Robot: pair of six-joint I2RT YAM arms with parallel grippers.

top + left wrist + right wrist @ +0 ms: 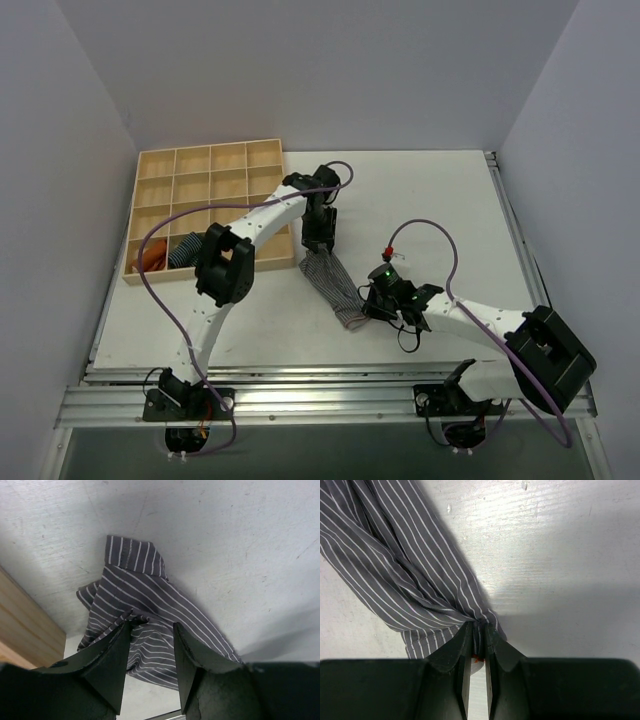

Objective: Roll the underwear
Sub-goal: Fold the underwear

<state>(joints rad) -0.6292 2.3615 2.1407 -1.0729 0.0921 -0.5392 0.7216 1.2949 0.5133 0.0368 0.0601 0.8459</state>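
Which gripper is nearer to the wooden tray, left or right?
Left. The left gripper hangs just beside the tray's right edge, over the underwear's far end. The right gripper pinches the near end, farther from the tray.

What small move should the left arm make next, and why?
Probably close the left fingers on the underwear and draw it away from the right gripper. They stand apart over its far end, gripping nothing, while the right fingers pinch its near end, so the bunched cloth can be pulled straight before rolling.
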